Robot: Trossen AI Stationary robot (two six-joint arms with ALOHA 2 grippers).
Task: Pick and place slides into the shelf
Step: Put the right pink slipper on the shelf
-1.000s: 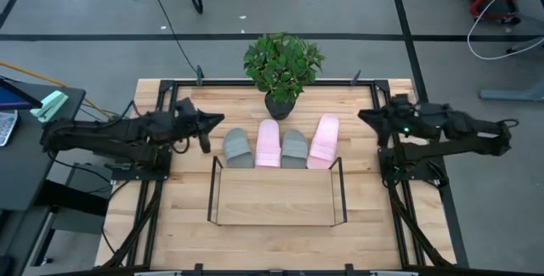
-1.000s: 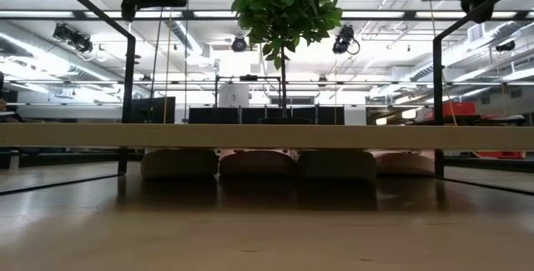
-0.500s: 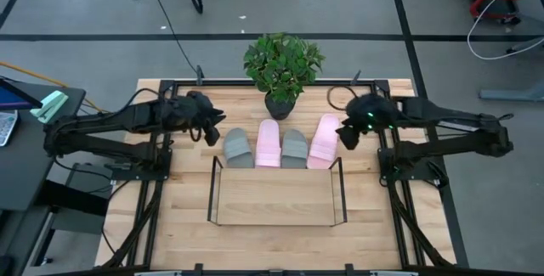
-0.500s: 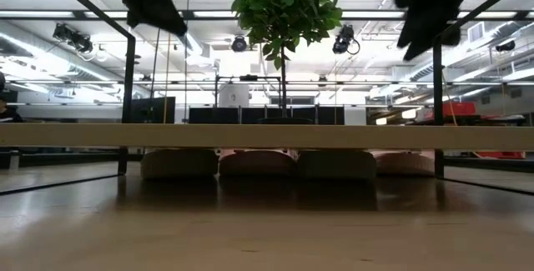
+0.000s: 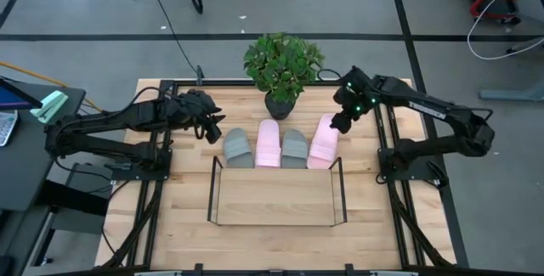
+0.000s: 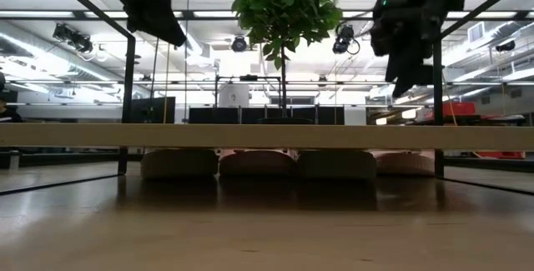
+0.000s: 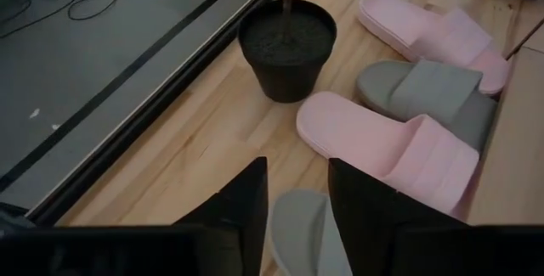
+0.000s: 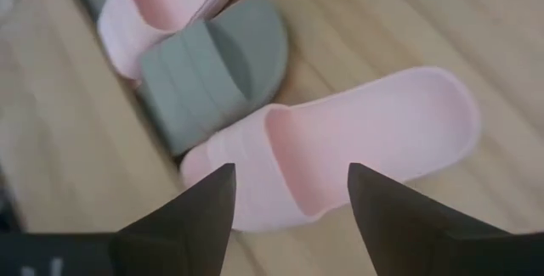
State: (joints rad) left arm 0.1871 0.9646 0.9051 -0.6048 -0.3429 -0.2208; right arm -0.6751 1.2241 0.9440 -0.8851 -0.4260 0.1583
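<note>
Four slides lie side by side on the table at the far side of the shelf (image 5: 276, 198): grey (image 5: 238, 148), pink (image 5: 269, 143), grey (image 5: 294, 147), pink (image 5: 324, 139). Their toe ends point toward the shelf, a black wire frame with a light wood board (image 6: 267, 135). My left gripper (image 5: 212, 132) hangs open above the heel of the left grey slide (image 7: 299, 225), well clear of it in the low view (image 6: 154, 8). My right gripper (image 5: 337, 123) hangs open over the right pink slide (image 8: 340, 149), also raised (image 6: 409, 37).
A potted plant (image 5: 283, 68) stands just beyond the slides' heels, between the two arms; its black pot (image 7: 287, 45) is close to the left gripper's path. Black frame rails run along the table's edges. Bare wood lies to either side of the shelf.
My right gripper has swung from the table's right edge toward the middle, tipped downward and come lower over the right pink slide. My left gripper has moved a little toward the left grey slide and tipped down. The slides and shelf have stayed where they were.
</note>
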